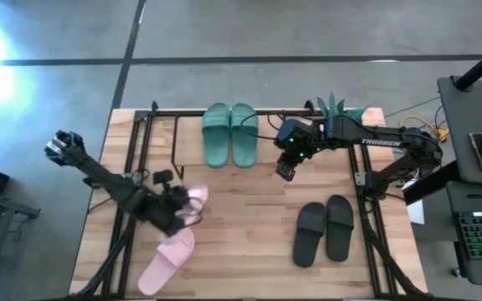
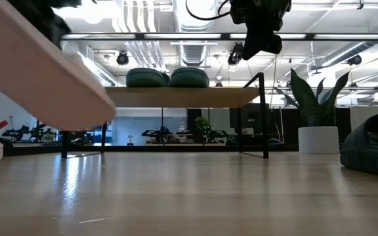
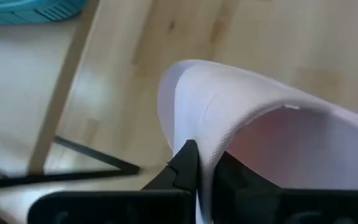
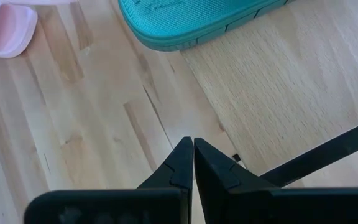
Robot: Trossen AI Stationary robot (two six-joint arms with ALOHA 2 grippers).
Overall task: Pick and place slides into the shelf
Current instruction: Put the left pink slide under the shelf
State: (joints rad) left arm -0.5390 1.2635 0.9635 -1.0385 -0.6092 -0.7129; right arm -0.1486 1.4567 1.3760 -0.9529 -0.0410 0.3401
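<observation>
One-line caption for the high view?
Left gripper shut on a pink slide; green pair on shelf; right gripper shut.

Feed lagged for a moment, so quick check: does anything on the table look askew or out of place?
Only the pink pair is split: one pink slide lies angled near the table's front edge, the other pink slide is tilted, its strap pinched in the left pincer. The green slides sit neatly on the shelf.

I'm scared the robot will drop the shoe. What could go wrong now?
The left gripper pinches only the thin strap edge of one light pink rubber slide, so it might slip out or swing. The other pink slide lies just below it and could get bumped. The green rubber slides already sit on the small wire-frame shelf with the wooden top, so space is limited.
</observation>
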